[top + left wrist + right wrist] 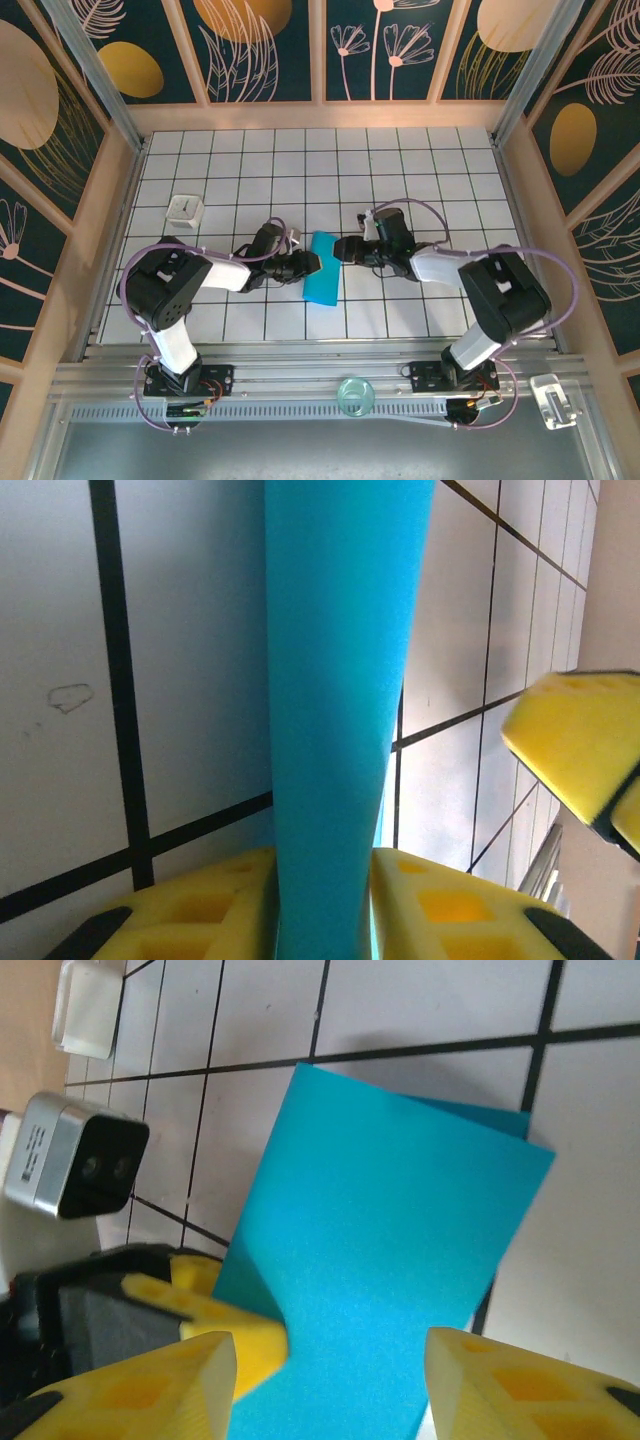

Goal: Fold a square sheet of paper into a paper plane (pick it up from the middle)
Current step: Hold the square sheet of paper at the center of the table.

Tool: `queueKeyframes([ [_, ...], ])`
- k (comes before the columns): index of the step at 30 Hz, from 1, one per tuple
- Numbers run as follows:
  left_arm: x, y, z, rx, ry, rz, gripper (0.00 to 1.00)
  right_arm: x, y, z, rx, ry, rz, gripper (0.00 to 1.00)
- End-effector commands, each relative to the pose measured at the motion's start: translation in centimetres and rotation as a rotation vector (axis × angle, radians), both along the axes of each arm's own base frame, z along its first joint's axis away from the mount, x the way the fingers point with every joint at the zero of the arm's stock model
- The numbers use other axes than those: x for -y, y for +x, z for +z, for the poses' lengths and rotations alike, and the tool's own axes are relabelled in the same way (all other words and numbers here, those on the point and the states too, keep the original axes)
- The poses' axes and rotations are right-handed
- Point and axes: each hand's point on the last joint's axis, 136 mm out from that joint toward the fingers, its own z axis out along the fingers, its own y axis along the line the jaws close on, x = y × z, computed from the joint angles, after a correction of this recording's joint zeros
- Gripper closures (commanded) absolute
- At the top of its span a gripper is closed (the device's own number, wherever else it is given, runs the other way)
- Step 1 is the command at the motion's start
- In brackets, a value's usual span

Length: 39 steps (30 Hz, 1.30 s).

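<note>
Teal paper sheet lies mid-table between both arms. Doubled edge suggests one fold into narrow rectangle. No nose or wing folds, so your plane looks barely begun. Left gripper part open at sheet's left edge. Right gripper spread wide over right edge, holding nothing. White cube well apart, far left. Bare tiles surround sheet, giving you room.
</note>
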Motion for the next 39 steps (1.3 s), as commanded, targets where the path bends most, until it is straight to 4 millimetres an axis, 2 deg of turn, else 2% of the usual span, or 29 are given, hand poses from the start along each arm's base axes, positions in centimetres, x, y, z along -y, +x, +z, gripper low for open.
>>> queueKeyframes([
  [1, -1.5, -0.1, -2.1, -0.002, 0.099, 0.023, 0.67, -2.2, 2.0, 1.8, 0.063, 0.082, 0.026, 0.51],
  [7, -1.8, -0.4, -2.7, -0.013, 0.13, 0.016, 0.59, -3.1, 3.1, -0.8, 0.013, 0.06, 0.039, 0.58],
  [11, -2.5, -0.2, -2.1, 0.013, 0.183, 0.019, 0.51, -3.1, 3.3, -2.0, -0.003, 0.042, 0.036, 0.6],
  [17, -3.4, 0.1, -1.9, 0.032, 0.27, 0.007, 0.41, -3.3, 3.3, -2.5, -0.012, 0.048, 0.041, 0.62],
  [24, -3.1, 0.2, -2.0, 0.029, 0.296, -0.013, 0.44, -3.5, 3.4, -3.0, -0.023, 0.05, 0.046, 0.64],
  [30, -4.7, 0.1, -2.3, 0.037, 0.41, -0.003, 0.32, -4.4, 3.0, -3.1, -0.028, 0.055, 0.063, 0.66],
  [31, -4.5, 0.4, -1.2, 0.061, 0.395, 0.006, 0.3, -4.3, 3.0, -3.1, -0.029, 0.055, 0.063, 0.66],
  [32, -4.6, 0.3, -0.9, 0.065, 0.393, 0.008, 0.27, -4.4, 2.9, -3.1, -0.03, 0.056, 0.064, 0.66],
  [36, -3.7, 0.1, -0.3, 0.086, 0.391, -0.017, 0.28, -4.5, 3.0, -3.4, -0.036, 0.055, 0.062, 0.67],
  [39, -2.7, -0.5, -0.7, 0.086, 0.418, -0.058, 0.33, -4.6, 3.0, -3.5, -0.038, 0.055, 0.066, 0.67],
])
